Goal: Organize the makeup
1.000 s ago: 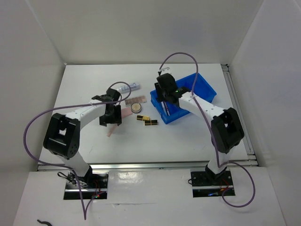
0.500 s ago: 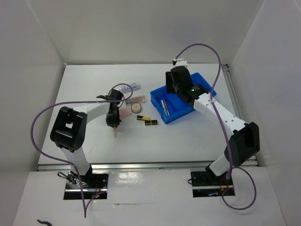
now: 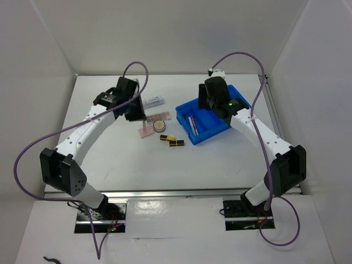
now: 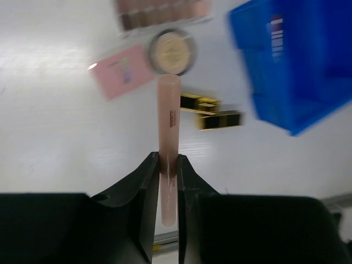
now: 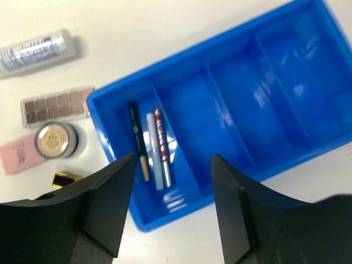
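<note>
My left gripper [image 4: 168,159] is shut on the pink stick [image 4: 168,124] and holds it in the air above the makeup on the table. Below it lie the brown palette [image 4: 162,11], the round compact [image 4: 172,52], the pink pad [image 4: 121,71] and two black-gold cases [image 4: 199,102]. My right gripper [image 5: 173,158] hangs open and empty over the blue bin [image 5: 264,137]. In the bin's left compartment lie a black-gold pencil [image 5: 137,140], a pale stick [image 5: 153,151] and a red-silver one [image 5: 162,143]. The clear tube [image 5: 36,49] lies behind the palette.
The bin [image 3: 234,99] stands at the right of the table, its other compartments bare. The loose makeup is grouped left of it around the compact [image 3: 159,126]. White walls close in the table on three sides.
My left gripper shut on the pink stick on the table, lifted it and swung toward the far wall. My right gripper drew back a little over the bin.
</note>
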`<action>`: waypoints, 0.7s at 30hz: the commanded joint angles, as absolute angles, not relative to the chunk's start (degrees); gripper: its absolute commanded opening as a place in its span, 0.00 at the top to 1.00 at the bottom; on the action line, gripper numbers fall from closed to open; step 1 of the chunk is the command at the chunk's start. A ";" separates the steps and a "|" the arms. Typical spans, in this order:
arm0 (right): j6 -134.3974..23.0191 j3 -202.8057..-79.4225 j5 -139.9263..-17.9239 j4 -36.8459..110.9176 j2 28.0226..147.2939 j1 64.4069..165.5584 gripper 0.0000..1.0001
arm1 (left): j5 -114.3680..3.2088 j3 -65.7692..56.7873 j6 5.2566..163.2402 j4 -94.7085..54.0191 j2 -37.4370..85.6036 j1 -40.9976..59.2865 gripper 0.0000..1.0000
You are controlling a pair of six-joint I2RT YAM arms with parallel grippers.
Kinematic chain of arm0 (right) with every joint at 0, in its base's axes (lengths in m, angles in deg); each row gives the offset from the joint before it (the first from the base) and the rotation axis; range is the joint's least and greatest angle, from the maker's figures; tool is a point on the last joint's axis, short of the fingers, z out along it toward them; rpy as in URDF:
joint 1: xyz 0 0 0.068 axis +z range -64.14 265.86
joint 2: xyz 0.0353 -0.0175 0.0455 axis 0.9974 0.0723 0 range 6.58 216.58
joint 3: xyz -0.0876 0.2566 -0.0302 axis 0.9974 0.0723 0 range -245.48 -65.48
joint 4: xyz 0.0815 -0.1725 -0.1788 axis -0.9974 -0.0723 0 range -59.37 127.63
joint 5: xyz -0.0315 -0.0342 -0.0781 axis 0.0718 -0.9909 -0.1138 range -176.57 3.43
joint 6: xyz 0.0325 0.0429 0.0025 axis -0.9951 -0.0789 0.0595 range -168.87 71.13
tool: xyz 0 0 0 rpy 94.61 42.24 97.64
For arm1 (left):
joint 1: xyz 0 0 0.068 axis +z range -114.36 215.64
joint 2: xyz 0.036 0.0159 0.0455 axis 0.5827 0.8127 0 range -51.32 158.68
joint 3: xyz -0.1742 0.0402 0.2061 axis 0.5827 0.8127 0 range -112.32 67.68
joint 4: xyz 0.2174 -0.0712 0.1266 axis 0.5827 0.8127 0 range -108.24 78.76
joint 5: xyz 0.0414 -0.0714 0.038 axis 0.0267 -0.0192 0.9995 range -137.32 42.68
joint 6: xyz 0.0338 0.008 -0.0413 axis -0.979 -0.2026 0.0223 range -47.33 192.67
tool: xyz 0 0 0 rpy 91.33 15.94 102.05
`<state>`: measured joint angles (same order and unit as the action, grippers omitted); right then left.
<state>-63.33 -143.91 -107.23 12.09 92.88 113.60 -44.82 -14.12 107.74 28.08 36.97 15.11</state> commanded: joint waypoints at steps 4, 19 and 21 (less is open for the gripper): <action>-71.89 -143.81 -100.10 3.01 87.10 111.78 0.30 | -63.56 -29.07 113.97 18.42 44.46 9.99 1.00; -84.29 -132.45 -105.02 -4.81 63.01 110.73 0.29 | -50.23 -43.67 134.10 5.04 68.99 -3.29 0.94; -84.29 -132.97 -105.02 -6.75 63.00 110.73 0.29 | -48.82 -45.08 135.85 5.05 71.63 -3.29 0.86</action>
